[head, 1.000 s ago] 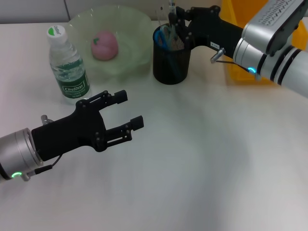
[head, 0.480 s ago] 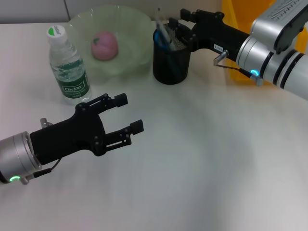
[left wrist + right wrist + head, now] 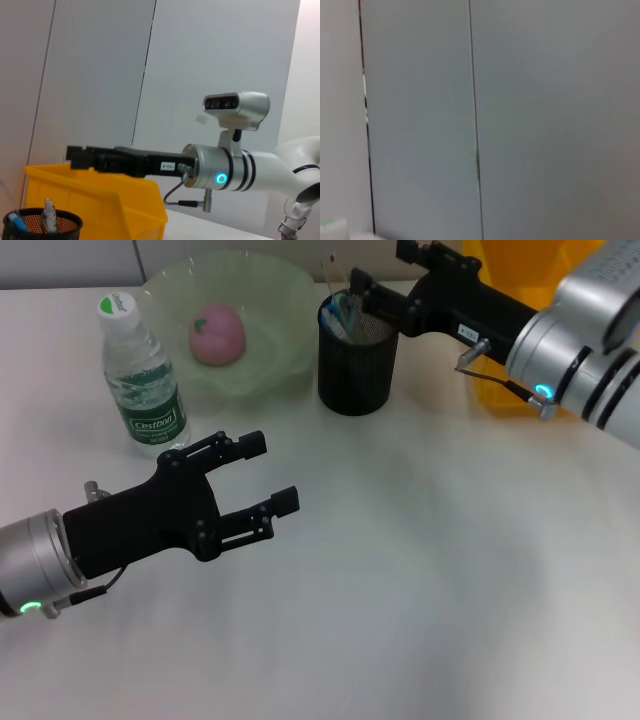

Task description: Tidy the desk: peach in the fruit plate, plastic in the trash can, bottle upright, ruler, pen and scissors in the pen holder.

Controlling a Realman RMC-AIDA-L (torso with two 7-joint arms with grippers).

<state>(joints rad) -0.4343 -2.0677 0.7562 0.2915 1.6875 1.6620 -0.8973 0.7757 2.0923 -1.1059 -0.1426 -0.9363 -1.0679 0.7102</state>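
The pink peach point(image 3: 218, 335) lies in the pale green fruit plate point(image 3: 270, 285) at the back. To its left a clear bottle point(image 3: 140, 380) with a green label stands upright. The black mesh pen holder point(image 3: 355, 360) holds a blue-handled item, a pale pen-like stick and a thin clear strip; I cannot tell them apart further. My right gripper point(image 3: 385, 272) hovers open just above and behind the holder's rim with nothing in it. My left gripper point(image 3: 272, 472) stands open and bare over the table's front left. The left wrist view shows the pen holder point(image 3: 40, 225) and the right gripper point(image 3: 75, 152).
A yellow bin point(image 3: 500, 340) stands at the back right, partly behind my right arm; it also shows as the yellow bin point(image 3: 100, 195) in the left wrist view. The white table point(image 3: 420, 570) stretches in front. The right wrist view shows a grey wall and a bit of the bottle's cap.
My right gripper has let go over the pen holder and moved only a little. The stick it held now leans inside the holder. My left arm has barely moved.
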